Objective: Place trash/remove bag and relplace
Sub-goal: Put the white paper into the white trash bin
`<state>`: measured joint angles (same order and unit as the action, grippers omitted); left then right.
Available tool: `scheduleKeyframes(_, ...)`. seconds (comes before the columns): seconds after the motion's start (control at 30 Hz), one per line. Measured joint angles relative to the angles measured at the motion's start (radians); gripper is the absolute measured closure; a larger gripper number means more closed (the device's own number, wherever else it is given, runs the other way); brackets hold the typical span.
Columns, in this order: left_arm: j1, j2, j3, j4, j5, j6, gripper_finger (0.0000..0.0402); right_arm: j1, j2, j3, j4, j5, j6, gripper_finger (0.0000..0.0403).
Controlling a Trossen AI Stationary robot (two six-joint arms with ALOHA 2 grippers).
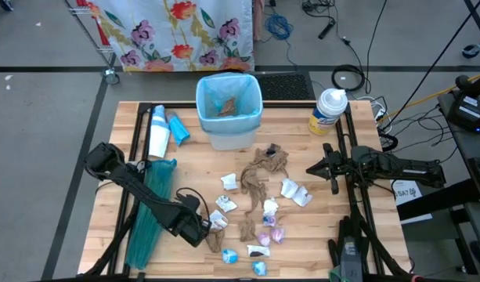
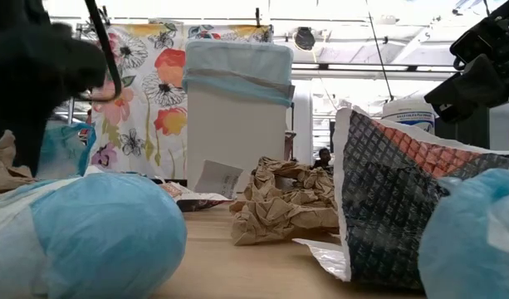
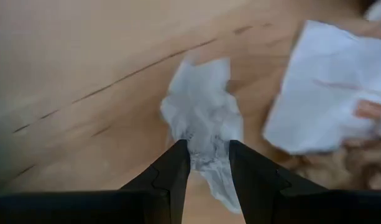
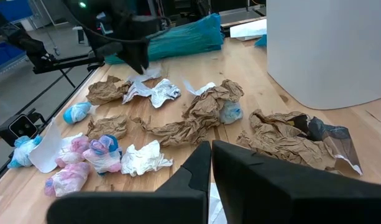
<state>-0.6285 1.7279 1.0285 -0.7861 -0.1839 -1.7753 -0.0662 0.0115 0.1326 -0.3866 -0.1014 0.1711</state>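
A butcher-block table (image 1: pixel 302 243) stands on a grey floor, with a flowered cloth (image 1: pixel 177 31) hanging beyond its far edge. At the far middle of the table sits a white bin (image 1: pixel 230 133) lined with the pale-blue bag (image 1: pixel 229 86), a brown scrap lying inside it. The darker teal-green bag (image 1: pixel 149 211) lies stretched along the left side, near a white roll (image 1: pixel 157 133), and a wipes tub (image 1: pixel 328 111) stands at the far right. The trash (image 1: pixel 255 204) is scattered across the middle and near part of the table: brown paper towels, white wads, small blue and purple wrappers. The left gripper (image 3: pixel 209 163) is down at the near left of the scatter, its fingers (image 3: pixel 174 171) part open over a crumpled white paper wad (image 3: pixel 202 118) on the wood. The right gripper (image 4: pixel 210 149) hovers right of the pile, fingers closed together and holding nothing
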Motion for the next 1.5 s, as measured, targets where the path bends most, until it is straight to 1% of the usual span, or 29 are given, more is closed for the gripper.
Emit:
scheduleKeyframes(0.1,0.021,-0.001,-0.058,0.109,0.029,0.004,0.0286,0.0,0.0,0.0,0.0,0.0,0.0,0.0394)
scheduleKeyframes(0.17,0.027,-0.003,-0.071,0.142,0.046,0.008,0.03,0.0,0.0,0.0,-0.001,0.0,0.0,0.0394)
scheduleKeyframes(0.23,0.028,-0.003,-0.068,0.143,0.051,0.012,0.0327,0.0,0.0,0.0,-0.001,0.0,0.0,0.0394)
scheduleKeyframes(0.33,0.027,-0.013,-0.055,0.139,0.041,0.059,0.0383,0.0,0.0,0.0,0.0,0.0,0.0,0.0394)
scheduleKeyframes(0.37,0.027,-0.024,-0.053,0.129,0.038,0.065,0.0391,0.0,0.0,0.0,0.0,0.0,0.0,0.0394)
scheduleKeyframes(0.47,0.027,-0.069,-0.04,0.087,0.018,0.081,0.0395,0.0,0.0,0.0,0.0,0.0,0.0,0.0394)
scheduleKeyframes(0.57,0.027,-0.133,-0.027,0.012,-0.034,0.081,0.0398,0.0,0.0,0.0,0.0,0.0,0.0,0.0394)
scheduleKeyframes(0.73,0.045,-0.284,0.006,-0.162,-0.137,0.092,0.0399,0.0,0.0,0.0,0.0,0.0,0.0,0.0394)
scheduleKeyframes(0.9,0.108,-0.449,0.03,-0.263,-0.236,0.183,0.04,0.0,0.0,0.0,0.0,0.0,0.0,0.0394)
scheduleKeyframes(1.03,0.195,-0.565,0.048,-0.285,-0.281,0.305,0.04,0.0,0.0,0.0,0.0,0.0,0.0,0.0394)
scheduleKeyframes(1.2,0.362,-0.653,0.112,-0.298,-0.296,0.531,0.0401,0.0,0.0,0.0,0.0,0.0,0.0,0.0394)
scheduleKeyframes(1.37,0.586,-0.667,0.218,-0.298,-0.289,0.824,0.0401,0.0,0.0,0.0,-0.002,0.0,0.0,0.0394)
scheduleKeyframes(1.5,0.789,-0.633,0.32,-0.255,-0.206,1.073,0.0401,0.0,0.0,0.0,-0.001,0.0,0.0,0.0394)
